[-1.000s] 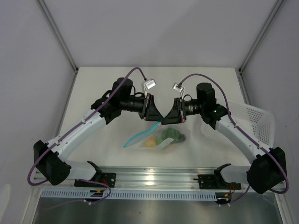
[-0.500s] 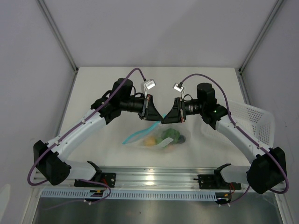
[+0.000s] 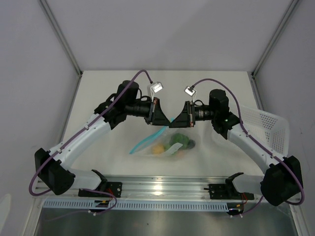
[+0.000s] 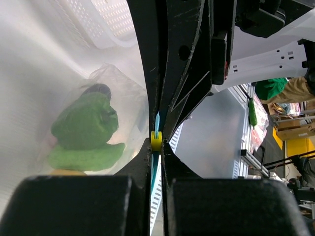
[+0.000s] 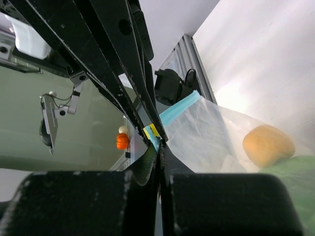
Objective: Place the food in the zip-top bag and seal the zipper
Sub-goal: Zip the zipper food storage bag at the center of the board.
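The clear zip-top bag (image 3: 170, 146) hangs by one corner between my two grippers, its lower part on the table. Inside it lies the food: a green piece (image 3: 178, 140), a yellow-orange one (image 3: 158, 148) and a dark one (image 3: 191, 144). The teal zipper (image 3: 145, 142) slopes down to the left. My left gripper (image 3: 166, 122) is shut on the zipper (image 4: 156, 169), just behind a small yellow slider (image 4: 156, 141). Tip to tip with it, my right gripper (image 3: 176, 122) is shut on the same zipper (image 5: 179, 108). The left wrist view shows green food (image 4: 86, 125) through the plastic.
A white perforated basket (image 3: 268, 128) stands at the table's right edge, behind the right arm. An aluminium rail (image 3: 162, 186) with both arm bases runs along the near edge.
My left gripper has closed onto the zipper strip. Both grippers have hardly moved.
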Available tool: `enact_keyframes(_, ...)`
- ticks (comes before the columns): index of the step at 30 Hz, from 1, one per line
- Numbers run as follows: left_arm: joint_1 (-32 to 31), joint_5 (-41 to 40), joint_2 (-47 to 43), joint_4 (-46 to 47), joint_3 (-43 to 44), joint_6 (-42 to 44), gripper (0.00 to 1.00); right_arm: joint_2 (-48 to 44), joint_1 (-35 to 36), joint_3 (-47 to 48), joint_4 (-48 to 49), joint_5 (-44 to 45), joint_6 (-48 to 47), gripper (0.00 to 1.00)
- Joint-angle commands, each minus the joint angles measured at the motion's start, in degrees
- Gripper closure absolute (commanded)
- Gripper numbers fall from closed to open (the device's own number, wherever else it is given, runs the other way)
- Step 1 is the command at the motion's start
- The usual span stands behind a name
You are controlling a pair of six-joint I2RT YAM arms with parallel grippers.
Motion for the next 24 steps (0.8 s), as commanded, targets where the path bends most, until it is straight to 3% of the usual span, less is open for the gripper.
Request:
enact_keyframes(1,0.1,1.6,1.0,-4.4,2.5,2.2,0.99,-2.0,-1.0,0.4,7.7,3.2,5.8,1.00)
enact_keyframes(11,0.1,2.8,2.4,-6.2,4.5,3.2,0.99,-2.4,-5.1,-1.0,11.7,4.8,12.7,1.00)
enact_keyframes(24,0.5,1.2,-4.3,-8.7,-3.1,3.6,0.99,-4.7,-7.6,-6.6,16.4,7.0,16.4,1.00)
